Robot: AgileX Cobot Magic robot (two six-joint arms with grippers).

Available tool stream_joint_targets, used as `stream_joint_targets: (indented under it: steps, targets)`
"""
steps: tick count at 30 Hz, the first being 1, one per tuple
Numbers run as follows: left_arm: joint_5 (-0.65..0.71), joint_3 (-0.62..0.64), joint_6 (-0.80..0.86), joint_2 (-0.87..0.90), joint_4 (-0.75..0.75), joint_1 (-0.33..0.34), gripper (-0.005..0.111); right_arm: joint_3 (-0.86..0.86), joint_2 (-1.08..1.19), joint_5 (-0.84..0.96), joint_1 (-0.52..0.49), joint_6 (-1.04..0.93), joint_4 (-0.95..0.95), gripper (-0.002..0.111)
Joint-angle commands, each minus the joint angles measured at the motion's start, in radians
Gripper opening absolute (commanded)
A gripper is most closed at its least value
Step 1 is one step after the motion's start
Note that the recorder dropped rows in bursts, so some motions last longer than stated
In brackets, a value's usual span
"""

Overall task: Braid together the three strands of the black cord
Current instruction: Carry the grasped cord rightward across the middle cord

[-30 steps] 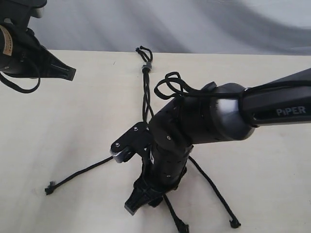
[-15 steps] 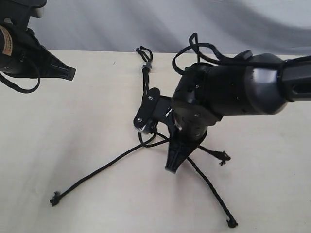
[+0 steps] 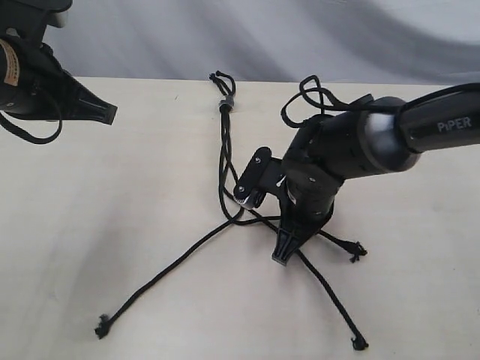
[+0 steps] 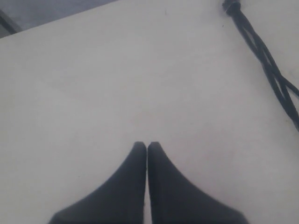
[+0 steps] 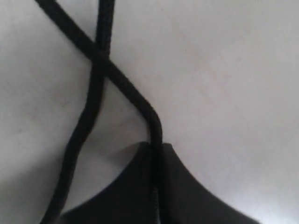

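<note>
The black cord (image 3: 223, 150) lies on the bench (image 3: 112, 210). Its knot (image 3: 223, 103), with the short loops (image 3: 220, 76) beyond it, is at the end far from the right claw (image 3: 283, 257). From the knot the three strands (image 3: 225, 176) run together toward that claw, loosely twisted over one another, and they part just beside it.

The first strand (image 3: 161, 274) runs off toward the left arm's side and ends in a frayed tip (image 3: 101, 328) well apart from the claw. The second strand (image 3: 330, 300) carries on past the claw's point to a tip (image 3: 360, 343) nearer the bench's front edge. The third strand (image 3: 337, 241) is the short reach, and its tip (image 3: 354, 251) lies near the claw on its outer side.

The right claw (image 5: 156, 149) points down at the bench, closed, with a held strand (image 5: 121, 86) pinched between its fingers. I cannot tell which of the three it is. Just beyond the claw's point a crossing strand (image 5: 86, 121) passes the held one.

The left claw (image 3: 107, 112) is well apart from the cord. It is closed with its fingers pressed together and grips nothing (image 4: 147, 148). The twisted stretch (image 4: 268, 65) of the cord lies clear of its tips.
</note>
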Motion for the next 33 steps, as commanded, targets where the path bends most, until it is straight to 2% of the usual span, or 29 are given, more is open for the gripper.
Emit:
stream_joint_targets:
  steps: [1, 7, 9, 11, 15, 20, 26, 30, 32, 33]
  targets:
    - [0.003, -0.004, -0.001, -0.008, 0.003, 0.003, 0.001, 0.002, 0.016, 0.111, 0.046, -0.077, 0.191, 0.0]
    - [0.003, -0.004, -0.001, -0.008, 0.003, 0.003, 0.001, 0.002, -0.02, 0.167, 0.213, -0.583, 0.583, 0.0]
    - [0.005, -0.004, -0.001, -0.008, 0.003, 0.003, 0.001, 0.002, -0.054, 0.143, 0.267, -0.645, 0.598, 0.0]
    - [0.007, -0.004, -0.001, -0.008, 0.003, 0.003, 0.001, 0.002, -0.096, 0.106, 0.278, -0.628, 0.559, 0.0]
    - [0.009, -0.004, -0.001, -0.008, -0.004, 0.003, 0.001, 0.002, -0.173, 0.092, 0.233, -0.567, 0.499, 0.0]
    - [0.009, -0.004, -0.001, -0.008, -0.006, 0.003, 0.001, 0.002, -0.229, 0.126, 0.122, -0.556, 0.499, 0.0]
    - [0.009, -0.004, -0.001, -0.008, -0.006, 0.003, 0.001, 0.012, -0.198, 0.155, -0.006, -0.494, 0.504, 0.0]
    - [0.009, -0.004, -0.001, -0.008, -0.008, 0.003, 0.001, 0.047, -0.147, 0.083, -0.022, -0.494, 0.501, 0.001]
    - [0.009, -0.004, -0.001, -0.008, -0.014, 0.003, 0.001, 0.055, -0.139, 0.039, -0.02, -0.494, 0.501, 0.015]
    - [0.009, -0.004, -0.001, -0.008, -0.016, 0.003, 0.001, 0.061, -0.139, 0.028, -0.016, -0.494, 0.501, 0.03]
